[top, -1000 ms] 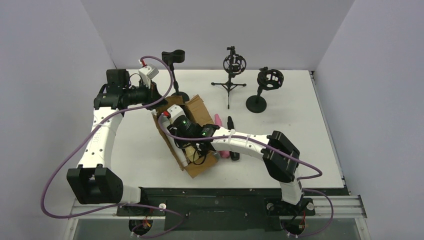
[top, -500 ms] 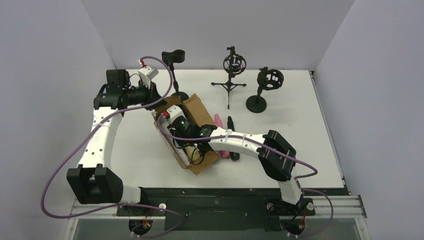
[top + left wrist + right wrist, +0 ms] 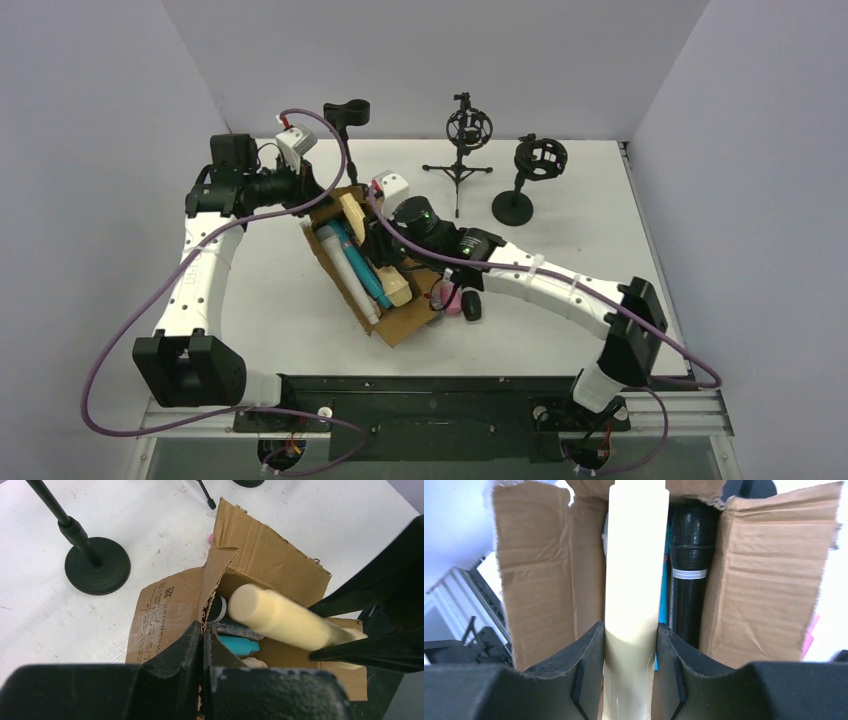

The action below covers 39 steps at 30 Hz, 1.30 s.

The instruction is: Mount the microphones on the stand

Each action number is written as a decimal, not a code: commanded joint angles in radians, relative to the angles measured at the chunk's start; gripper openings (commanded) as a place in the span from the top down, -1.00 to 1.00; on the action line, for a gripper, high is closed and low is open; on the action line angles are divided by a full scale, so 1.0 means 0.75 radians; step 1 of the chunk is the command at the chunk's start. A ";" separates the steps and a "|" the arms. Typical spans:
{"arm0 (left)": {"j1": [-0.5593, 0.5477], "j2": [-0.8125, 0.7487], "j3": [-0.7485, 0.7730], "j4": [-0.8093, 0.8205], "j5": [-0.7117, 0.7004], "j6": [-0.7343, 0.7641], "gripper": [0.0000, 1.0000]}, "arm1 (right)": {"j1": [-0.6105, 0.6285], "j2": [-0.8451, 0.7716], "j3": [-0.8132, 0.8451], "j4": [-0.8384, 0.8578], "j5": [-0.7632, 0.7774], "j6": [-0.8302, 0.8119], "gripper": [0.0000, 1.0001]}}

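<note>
From above, the cream-yellow stick microphone (image 3: pixel 352 213) is half out of the brown corrugated cardboard box (image 3: pixel 405 322), its end pointing towards the black clip-topped stand (image 3: pixel 346 112) at the table's far edge. It could catch a flap on the way out and drag the box along. The right gripper (image 3: pixel 378 242) is over the box and the left gripper (image 3: pixel 320 198) is at its far corner, but their jaws are too small to read here. A pink microphone (image 3: pixel 450 300) lies on the table just beside the box. In the left wrist view, the left jaws are pressed together on the edge of a torn flap. That is a thin hold, and the cardboard may rip or slide free if the box is tugged. A teal microphone (image 3: pixel 240 644) lies under the cream one. In the right wrist view, the right jaws are partly apart and clamped on the cream shaft low down, both fingers (image 3: pixel 585 680) touching it. With most of the shaft beyond the grip, it may tilt or slip. A black microphone (image 3: pixel 691 560) lies just beside it in the box.
</note>
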 commanded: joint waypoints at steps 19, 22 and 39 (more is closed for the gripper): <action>-0.051 0.003 0.074 0.058 0.054 0.024 1.00 | -0.631 -0.265 -0.819 0.142 0.220 0.188 1.00; -0.052 0.000 0.071 0.057 0.057 0.024 1.00 | -0.636 -0.186 -0.798 0.161 0.221 0.211 1.00; -0.058 0.000 0.082 0.049 0.081 0.030 1.00 | -0.637 -0.191 -0.769 0.207 0.163 0.301 0.04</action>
